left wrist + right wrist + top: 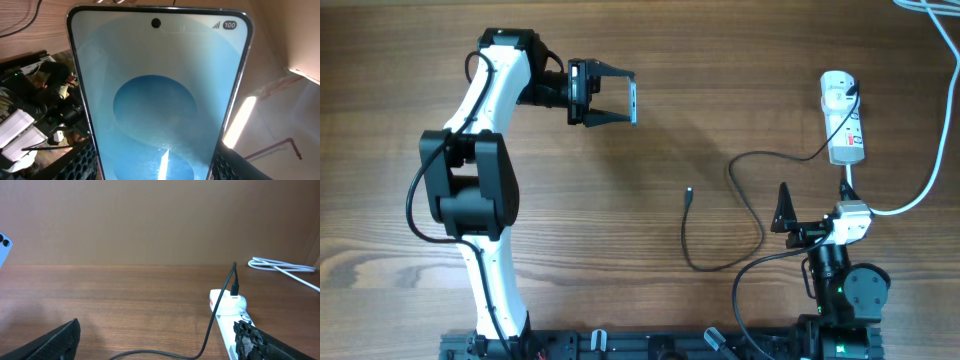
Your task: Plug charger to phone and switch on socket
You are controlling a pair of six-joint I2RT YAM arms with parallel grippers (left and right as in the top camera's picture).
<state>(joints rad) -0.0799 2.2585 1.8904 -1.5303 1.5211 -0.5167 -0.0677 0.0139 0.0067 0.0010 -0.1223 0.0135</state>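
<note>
The phone [160,90], its turquoise screen lit, fills the left wrist view. My left gripper [156,167] is shut on its two long edges and holds it off the table toward the far side, near the middle. The white socket [842,118] lies at the far right. The charger cable [750,215] is plugged into it and loops across the table to a loose connector tip [689,193] near the centre. My right gripper [815,205] stands open and empty just short of the socket [227,305]. The cable [217,317] runs beyond its fingers [57,342].
A pale blue-white thick cable [930,170] curves down the right edge of the table and shows in the right wrist view [280,265]. The robot bases and a black rail [650,345] line the near edge. A corner of the phone's back [3,245] shows at far left of the right wrist view.
</note>
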